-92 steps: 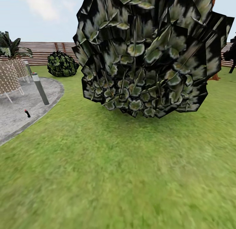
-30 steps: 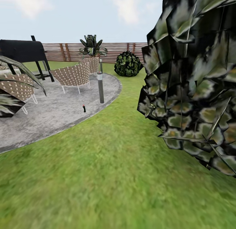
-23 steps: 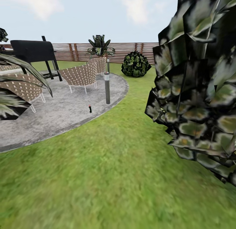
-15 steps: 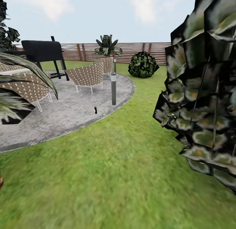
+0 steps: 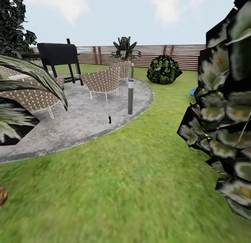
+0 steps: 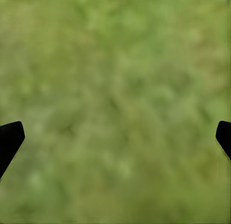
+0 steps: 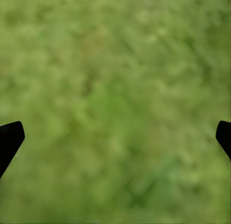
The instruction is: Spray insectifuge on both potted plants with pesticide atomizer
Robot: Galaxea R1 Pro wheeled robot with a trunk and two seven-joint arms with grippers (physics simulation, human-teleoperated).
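Three camera views reach me from the rig. From the head view I look across a green lawn (image 5: 115, 187) toward a round grey paved patch (image 5: 69, 128), and the pesticide atomizer (image 5: 109, 119) stands upright on that paving near its grass edge, a tiny dark bottle with a red tip. Just beyond it a slim grey post lamp (image 5: 130, 96) rises from the paving. Farther back sit woven wicker chairs (image 5: 103, 81), a black grill (image 5: 58, 55) on legs, and a spiky plant (image 5: 124, 49) behind the chairs. A brown slatted fence (image 5: 167, 53) closes the far side, with a round dark shrub (image 5: 164, 69) on the grass before it. A large dark broad-leaved shrub (image 5: 223, 117) crowds my right, and long pale leaves (image 5: 31, 76) reach in from my left. From the left wrist view I see blurred grass below, and the left gripper (image 6: 115, 137) has its two black fingertips (image 6: 9, 139) spread wide at opposite edges, with nothing between them. From the right wrist view the right gripper (image 7: 115, 137) looks the same: black fingertips (image 7: 9, 139) far apart over blurred grass, holding nothing.
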